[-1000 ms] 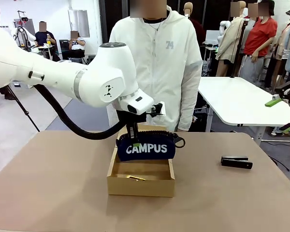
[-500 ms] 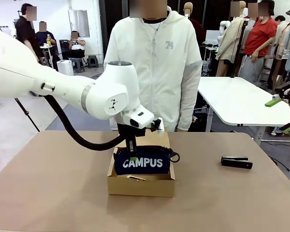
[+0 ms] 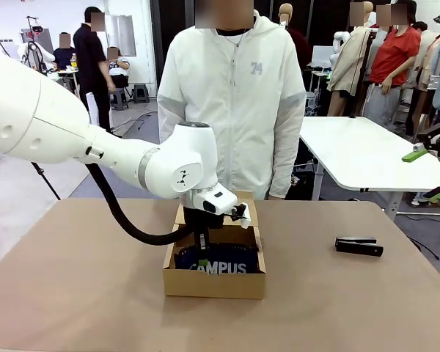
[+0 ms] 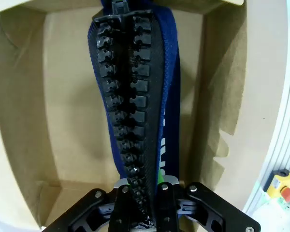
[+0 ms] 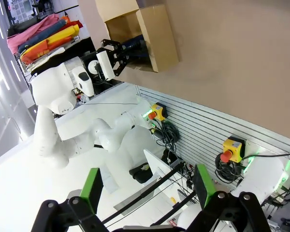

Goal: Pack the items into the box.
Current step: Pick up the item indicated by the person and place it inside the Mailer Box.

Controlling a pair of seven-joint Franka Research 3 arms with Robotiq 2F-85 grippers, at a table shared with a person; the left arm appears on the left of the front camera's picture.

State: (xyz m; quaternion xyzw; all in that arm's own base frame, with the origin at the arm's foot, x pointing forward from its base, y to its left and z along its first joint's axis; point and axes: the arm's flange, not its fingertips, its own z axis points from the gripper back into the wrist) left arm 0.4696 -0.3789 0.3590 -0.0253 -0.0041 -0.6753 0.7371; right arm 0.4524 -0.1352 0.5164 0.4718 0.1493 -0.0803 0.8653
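Box (image 3: 213, 284) holds navy pouch (image 3: 229, 265), left claw (image 3: 203, 255) gripping.

I see matt brown cardboard on the box (image 3: 213, 283). Inside it, the pouch (image 4: 170, 96) is navy cloth with shiny black plastic zip teeth (image 4: 120, 96). Right of the box, the bar (image 3: 358, 246) looks smooth black; the tabletop (image 3: 81, 279), matt.

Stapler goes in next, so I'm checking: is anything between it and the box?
Nothing visible: bare table lies between the stapler and the open box. Inside the box, the left gripper holds the pouch.
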